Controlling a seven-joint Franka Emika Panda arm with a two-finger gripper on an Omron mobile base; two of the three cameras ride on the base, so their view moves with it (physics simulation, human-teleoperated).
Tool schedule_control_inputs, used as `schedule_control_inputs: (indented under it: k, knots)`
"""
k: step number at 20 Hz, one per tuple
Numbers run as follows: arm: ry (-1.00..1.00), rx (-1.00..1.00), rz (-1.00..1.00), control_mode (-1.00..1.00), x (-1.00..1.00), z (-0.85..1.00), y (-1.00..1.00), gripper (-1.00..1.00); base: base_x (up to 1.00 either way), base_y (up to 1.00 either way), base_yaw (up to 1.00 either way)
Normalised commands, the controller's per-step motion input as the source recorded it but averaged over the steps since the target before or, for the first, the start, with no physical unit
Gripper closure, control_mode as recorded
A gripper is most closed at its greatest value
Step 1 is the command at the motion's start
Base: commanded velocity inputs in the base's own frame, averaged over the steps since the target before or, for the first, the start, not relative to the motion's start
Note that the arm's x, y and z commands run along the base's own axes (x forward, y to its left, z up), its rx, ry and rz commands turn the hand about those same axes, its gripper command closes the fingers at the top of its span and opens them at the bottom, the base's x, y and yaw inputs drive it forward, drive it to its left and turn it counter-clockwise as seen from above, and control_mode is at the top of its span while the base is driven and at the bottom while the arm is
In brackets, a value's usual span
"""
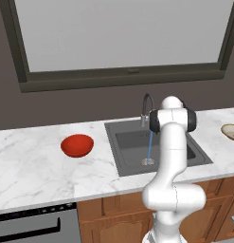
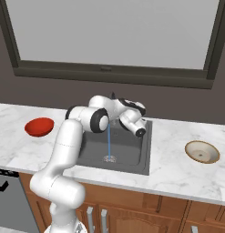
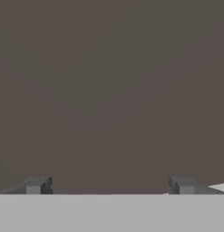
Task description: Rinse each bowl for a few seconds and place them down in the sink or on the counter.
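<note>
Your fingers (image 3: 109, 186) spread empty; red bowl (image 1: 77, 145) at sink's (image 1: 132, 163) nine o'clock, beige bowl (image 2: 202, 151) at three, on tabletop (image 1: 33, 171).

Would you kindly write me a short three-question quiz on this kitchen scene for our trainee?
1. True or false: water is running from the faucet into the sink.
2. Which bowl sits left of the sink: (a) red bowl or (b) beige bowl?
3. Fill in: the pincer is ____ and holds nothing.

Key: 1 true; 2 a; 3 open.
</note>
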Motion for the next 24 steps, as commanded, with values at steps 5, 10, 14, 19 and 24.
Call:
schedule_control_inputs:
  k: [5, 10, 14, 19, 24]
  knots:
    - [0.07, 0.1, -0.01, -1.0, -0.05, -0.56, -0.59, -1.0, 0.0, 0.0, 0.0]
    - [0.04, 0.21, 0.0, -1.0, -0.31, 0.28, -0.47, -1.0, 0.0, 0.0, 0.0]
    - [0.0, 0.22, -0.01, -1.0, -0.42, 0.46, -0.49, -1.0, 0.0, 0.0, 0.0]
    - [0.04, 0.18, -0.03, -1.0, -0.54, 0.37, -0.3, -1.0, 0.0, 0.0, 0.0]
    - [0.12, 0.15, -0.08, -1.0, -0.83, 0.37, -0.15, -1.0, 0.0, 0.0, 0.0]
